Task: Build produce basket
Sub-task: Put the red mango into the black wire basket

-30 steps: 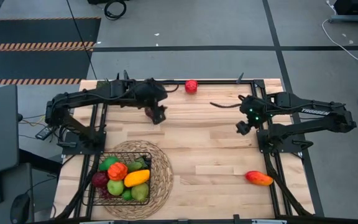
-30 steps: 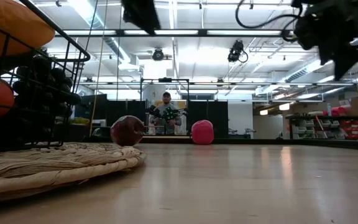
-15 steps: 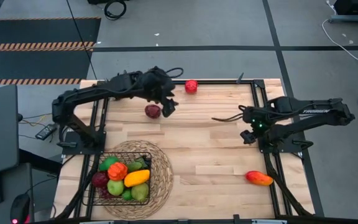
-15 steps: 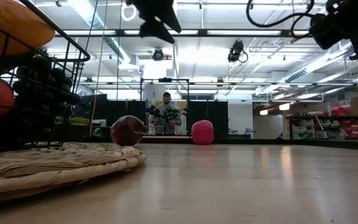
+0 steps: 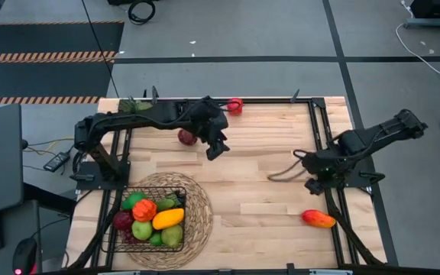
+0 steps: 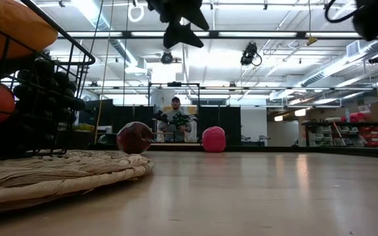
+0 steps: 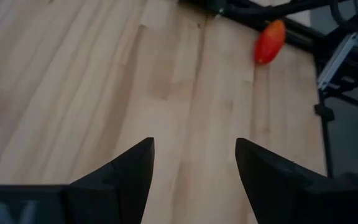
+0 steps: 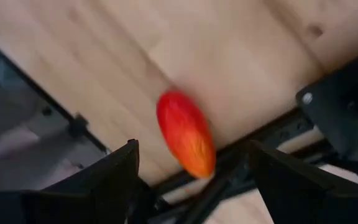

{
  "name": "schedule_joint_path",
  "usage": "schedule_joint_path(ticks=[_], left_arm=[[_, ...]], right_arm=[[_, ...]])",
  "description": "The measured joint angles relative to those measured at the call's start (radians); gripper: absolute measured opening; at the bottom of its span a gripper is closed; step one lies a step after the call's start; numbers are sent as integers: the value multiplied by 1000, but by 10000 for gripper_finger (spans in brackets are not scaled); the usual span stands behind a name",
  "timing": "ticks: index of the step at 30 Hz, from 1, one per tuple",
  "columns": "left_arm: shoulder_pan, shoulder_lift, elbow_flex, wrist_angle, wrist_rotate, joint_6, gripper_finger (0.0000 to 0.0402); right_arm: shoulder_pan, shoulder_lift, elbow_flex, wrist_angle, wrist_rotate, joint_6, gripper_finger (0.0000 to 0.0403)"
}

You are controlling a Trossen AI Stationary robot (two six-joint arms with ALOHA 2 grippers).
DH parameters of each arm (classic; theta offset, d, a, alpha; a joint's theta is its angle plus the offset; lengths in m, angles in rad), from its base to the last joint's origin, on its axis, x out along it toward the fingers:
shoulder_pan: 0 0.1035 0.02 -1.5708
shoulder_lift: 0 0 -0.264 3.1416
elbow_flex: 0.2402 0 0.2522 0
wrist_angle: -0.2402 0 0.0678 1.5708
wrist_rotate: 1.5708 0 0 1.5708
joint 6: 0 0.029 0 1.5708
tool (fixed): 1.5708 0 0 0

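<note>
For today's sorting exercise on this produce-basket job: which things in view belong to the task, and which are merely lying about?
Belongs to the job:
- basket, already holding several fruits
- dark red apple on the table
- bright red apple at the far edge
- mango near the right side
- left gripper, open
- right gripper, open

Lying about:
- woven mat under the basket
- person in the background

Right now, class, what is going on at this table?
A two-armed robot is filling a black wire basket with toy produce. The left gripper hangs open and empty near a dark red apple. The right gripper is open above the mango. Another red apple sits at the far edge.
</note>
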State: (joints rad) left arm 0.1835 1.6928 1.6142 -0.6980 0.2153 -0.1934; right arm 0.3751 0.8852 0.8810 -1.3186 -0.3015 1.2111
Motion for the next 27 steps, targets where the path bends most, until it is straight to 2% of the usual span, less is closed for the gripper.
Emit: schedule_joint_path(ticks=[5, 13, 18, 27], left_arm=[[-31, 4, 0, 60, -1, -78, 231], [-90, 5, 0, 162, -79, -386, 231], [-141, 5, 0, 164, -95, -486, 231], [-251, 5, 0, 163, -229, -658, 231]], right_arm=[[141, 0, 0, 26, 37, 61, 305], [355, 0, -7, 55, 178, 83, 320], [466, 0, -80, 83, 172, 140, 347], [628, 21, -205, 392, 221, 247, 395]])
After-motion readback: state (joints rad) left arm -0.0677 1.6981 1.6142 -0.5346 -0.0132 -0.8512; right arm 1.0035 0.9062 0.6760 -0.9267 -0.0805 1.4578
